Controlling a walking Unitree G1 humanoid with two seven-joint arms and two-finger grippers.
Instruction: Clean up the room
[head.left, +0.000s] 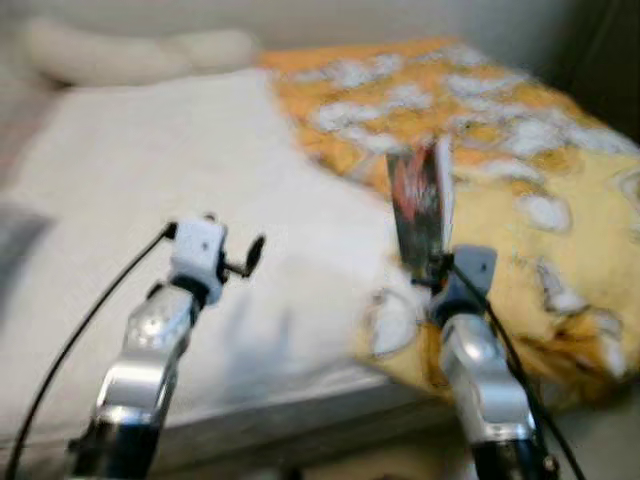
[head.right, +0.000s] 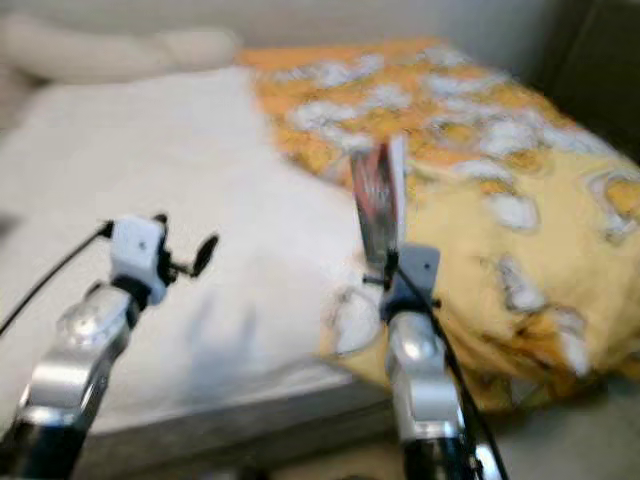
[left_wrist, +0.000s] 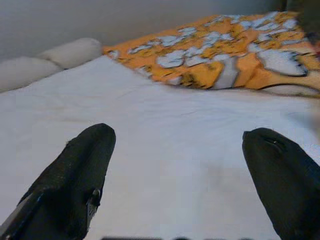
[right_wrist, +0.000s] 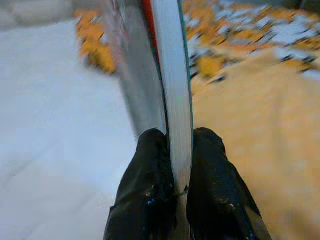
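My right gripper is shut on a thin book with a dark, red-marked cover and white page edges. It holds the book upright above the edge of the yellow-orange patterned blanket. The right wrist view has both black fingers pinching the book by its lower edge. My left gripper is open over the white sheet of the bed, with nothing between its fingers.
The bed takes up most of the view, white sheet on the left, blanket bunched on the right. Pale pillows lie at the far end against the wall. The mattress front edge runs just before my arms.
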